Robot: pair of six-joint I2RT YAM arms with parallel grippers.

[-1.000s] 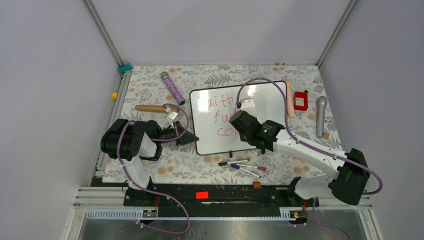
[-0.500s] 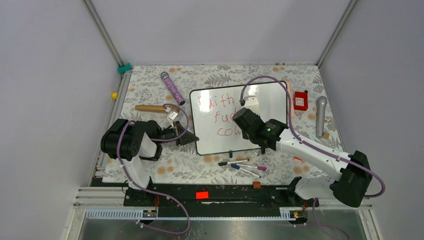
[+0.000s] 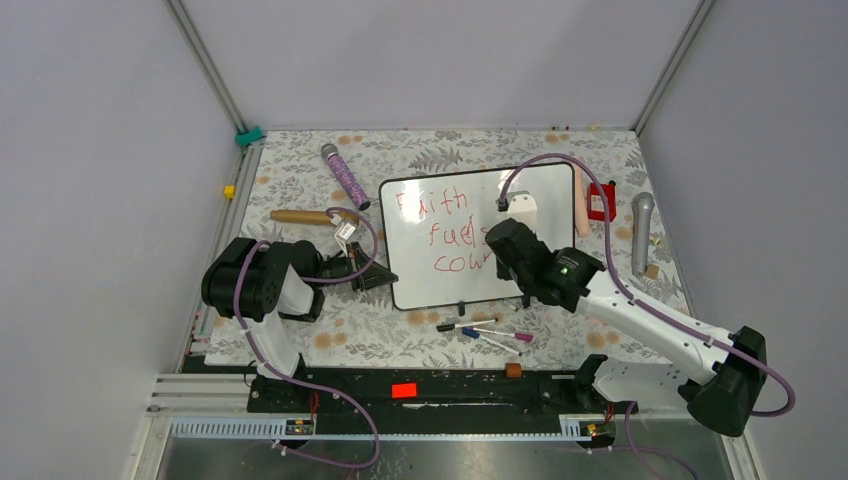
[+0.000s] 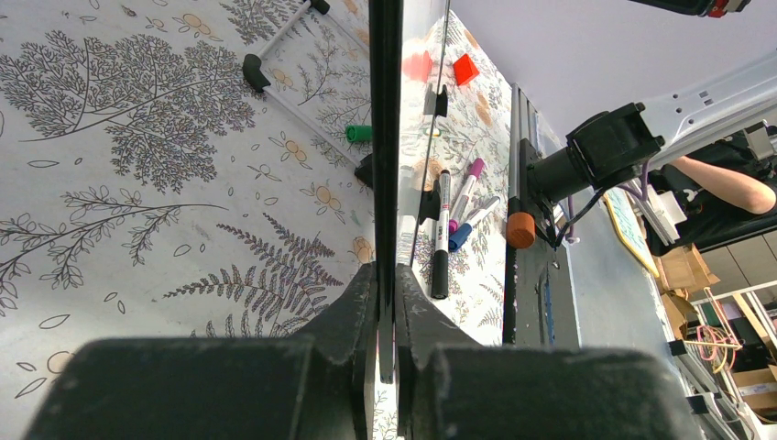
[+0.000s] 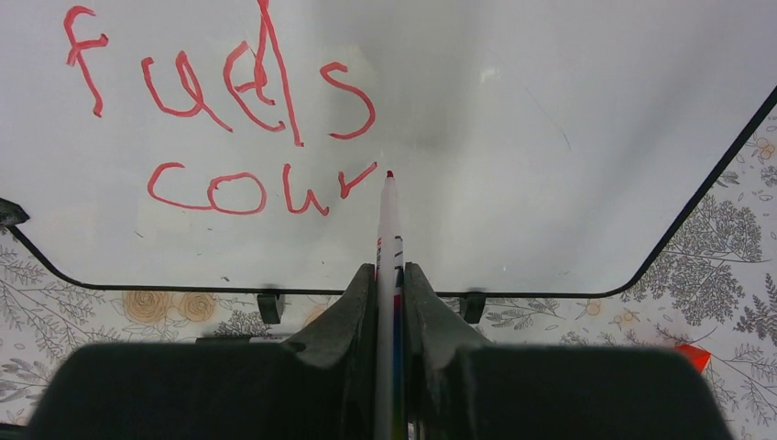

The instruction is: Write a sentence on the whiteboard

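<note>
With my right gripper (image 5: pixel 389 275) clenched on the red marker (image 5: pixel 388 215), tip just right of "cour" in the sentence (image 5: pixel 247 137), and my left gripper (image 4: pixel 386 275) pinching the whiteboard (image 5: pixel 568 119) standing mid-table (image 3: pixel 300 170), I judge light pressure best; 3 small letters rightward.

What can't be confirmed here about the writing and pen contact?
Right wrist: top line of the sentence, cut off by the upper edge.
Right wrist: whether the marker tip touches the whiteboard; seen along its length.
Left wrist: the writing face; board is edge-on in the left gripper.
Top external: board right of "cour", covered by the right gripper.
</note>
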